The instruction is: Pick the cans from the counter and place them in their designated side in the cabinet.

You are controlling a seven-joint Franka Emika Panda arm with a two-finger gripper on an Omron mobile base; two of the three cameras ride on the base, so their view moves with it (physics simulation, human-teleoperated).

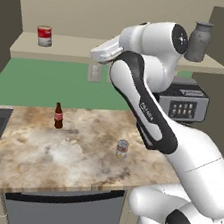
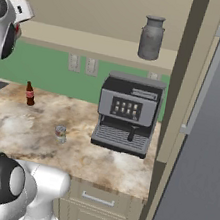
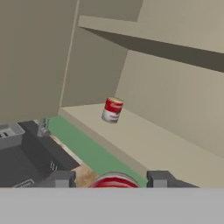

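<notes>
Red-topped can (image 3: 113,180) clamped between the claw (image 3: 113,180) tips, raised toward the cabinet shelf (image 3: 175,151). One can (image 3: 112,110) already stands there; another (image 1: 122,149) waits on the counter (image 1: 36,159). Risk: clipping the shelf edge could knock the held can loose.

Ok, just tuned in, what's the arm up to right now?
The arm is carrying a red-labelled can in its tool, jaws closed on it, raised toward the cabinet. One red-and-white can already stands on the left end of the shelf, and a grey jug sits at the right end. A greyish can is still on the counter, apart from the brown bottle and the coffee machine.
</notes>
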